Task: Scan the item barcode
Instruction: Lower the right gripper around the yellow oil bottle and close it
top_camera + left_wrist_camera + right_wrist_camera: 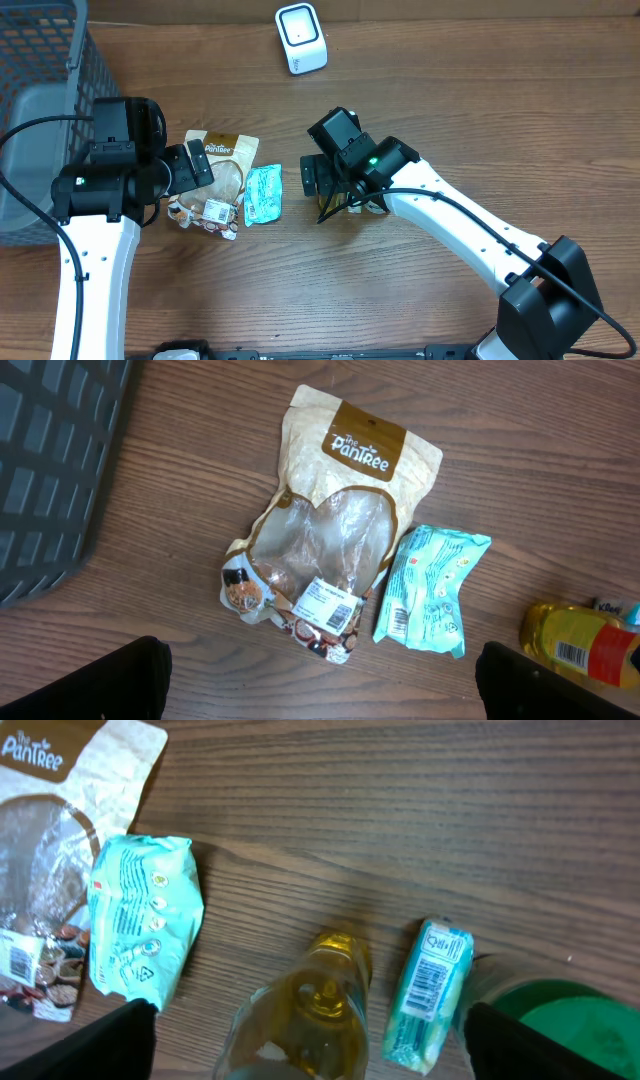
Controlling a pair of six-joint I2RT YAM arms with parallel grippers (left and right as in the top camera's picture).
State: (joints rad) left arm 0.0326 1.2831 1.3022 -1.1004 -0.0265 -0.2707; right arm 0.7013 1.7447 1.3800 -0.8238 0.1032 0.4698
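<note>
Hovering over the yellow bottle (310, 1010), the right gripper (305, 1040) shows its two dark fingers wide apart at the lower corners of its wrist view, clamped on nothing. The bottle stands upright on the wooden table (480, 110), just right of centre in the overhead view and mostly hidden under the arm, and I take it to be the item to be scanned. The scanner (301, 38) stands well apart from it, at the top centre of that view.

The left gripper (320, 680) is equally spread and empty. It hangs above the Pantree pouch (340, 520), with a teal packet (432, 592) just right of the pouch.

Several things could go wrong from here. The bottle looks round and smooth, so closing off-centre could make it tip or slip out sideways. A small teal box (428, 995) lies just beside it on the right, with a green object (560, 1020) beyond that. A finger coming down on that side could pinch the box along with the bottle or knock it away. The bottle's barcode label shows on its side in the left wrist view. Fingers covering it, or a carry that turns it away from the scanner, would spoil the read.
</note>
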